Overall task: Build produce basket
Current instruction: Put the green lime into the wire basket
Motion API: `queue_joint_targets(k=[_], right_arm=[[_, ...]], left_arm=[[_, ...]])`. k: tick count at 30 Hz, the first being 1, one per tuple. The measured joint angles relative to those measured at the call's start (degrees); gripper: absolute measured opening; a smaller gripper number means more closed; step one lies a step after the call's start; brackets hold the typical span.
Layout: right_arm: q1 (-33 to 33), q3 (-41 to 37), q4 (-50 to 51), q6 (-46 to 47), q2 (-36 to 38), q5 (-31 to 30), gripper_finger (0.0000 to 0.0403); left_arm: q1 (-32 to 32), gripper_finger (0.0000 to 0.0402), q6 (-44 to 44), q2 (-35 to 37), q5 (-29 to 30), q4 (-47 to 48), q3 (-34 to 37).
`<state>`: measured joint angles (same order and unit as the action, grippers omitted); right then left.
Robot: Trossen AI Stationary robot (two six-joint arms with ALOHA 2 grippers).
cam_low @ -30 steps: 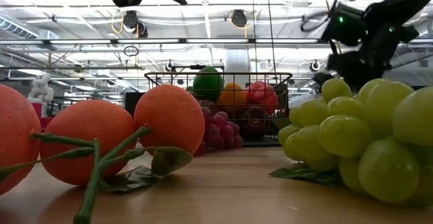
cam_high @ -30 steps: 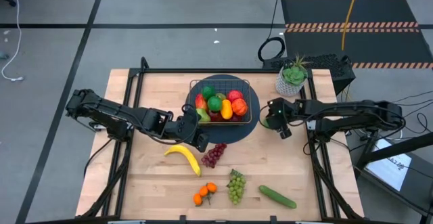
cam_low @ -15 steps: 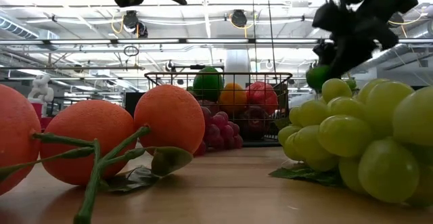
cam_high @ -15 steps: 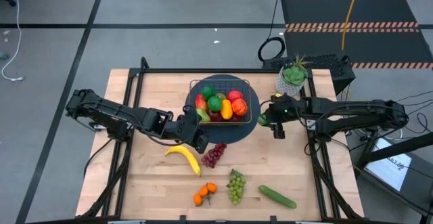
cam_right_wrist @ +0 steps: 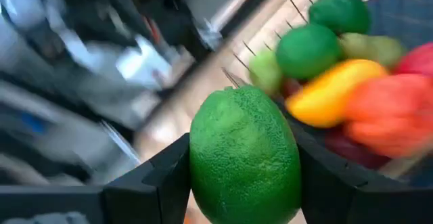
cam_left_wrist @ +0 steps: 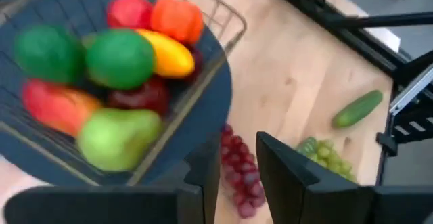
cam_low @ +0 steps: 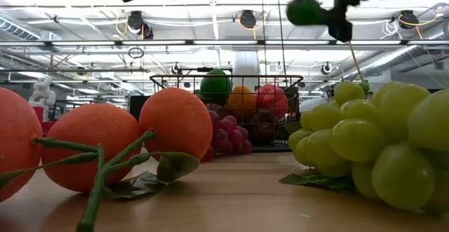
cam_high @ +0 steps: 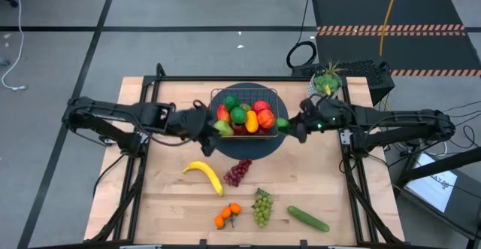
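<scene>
Both arms have shifted in the last second: the right gripper (cam_high: 289,126) has carried its lime (cam_high: 282,123) in from the counter's right side to the right rim of the basket (cam_high: 275,92), and the left gripper (cam_high: 210,132) has moved up from beside the banana (cam_high: 204,175) to the basket's left edge. That right gripper is closed around the lime, one finger on each side of it, as the right wrist view shows (cam_right_wrist: 245,162). The left gripper's fingers (cam_left_wrist: 291,176) stand slightly parted with nothing between them.

Sitting on a round dark mat (cam_high: 255,150) at the far middle of the counter (cam_high: 165,204), the basket already holds a packed heap of produce (cam_high: 244,115): green, red, orange and yellow pieces, with a green pear (cam_left_wrist: 118,139) at its left edge.

Nearer on the counter lie the banana, purple grapes (cam_high: 237,171) just right of it, oranges (cam_high: 227,216) on a leafy stem, green grapes (cam_high: 261,207) and a cucumber (cam_high: 308,218) toward the near right.

A potted plant (cam_high: 325,86) in a white pot stands at the far right corner of the pale wooden counter, which is framed by dark metal rails. Around it is grey floor marked with dark lines; a black mat with striped edges (cam_high: 391,29) lies to the far right. From the low view, the room behind shows ceiling pipes and bright lights.
</scene>
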<state>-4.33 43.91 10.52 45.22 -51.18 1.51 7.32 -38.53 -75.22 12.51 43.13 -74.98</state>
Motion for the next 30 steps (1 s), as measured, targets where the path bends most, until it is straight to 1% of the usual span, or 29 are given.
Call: queue_joint_targets(k=[3,6,8,11,16,21,24,30], right_arm=[[0.0,-0.1,-6.0,10.5,-1.1,-0.1,0.021],[0.0,-0.1,-11.5,17.0,-2.1,-0.2,0.021],[0.2,0.0,-16.8,19.8,-3.1,-1.2,0.021],[0.8,-0.1,-22.7,21.1,-4.2,-4.9,0.021],[2.7,0.0,-33.6,21.6,-6.5,-13.6,0.021],[4.7,0.0,-36.0,22.7,-8.2,-21.6,0.021],[5.4,-0.1,-36.8,23.1,-9.0,-24.2,0.021],[5.5,-0.1,-40.7,24.1,-10.3,-25.8,0.021]], left_arm=[[-1.7,0.0097,3.2,2.5,-0.5,0.2,-0.1],[-3.1,0.0097,6.4,4.3,-0.7,-0.3,-0.2],[-3.9,0.0097,8.7,5.3,-0.8,1.0,0.0],[-5.0,0.0097,11.4,6.6,-1.4,0.5,-0.2],[-5.8,0.0097,13.0,8.2,-3.5,2.0,-0.1],[-5.6,0.0097,12.4,9.5,-4.2,2.4,0.0],[-5.3,0.0097,11.7,10.5,-4.8,1.8,-0.1],[-5.3,0.0097,12.3,11.2,-4.9,2.2,-0.1]])
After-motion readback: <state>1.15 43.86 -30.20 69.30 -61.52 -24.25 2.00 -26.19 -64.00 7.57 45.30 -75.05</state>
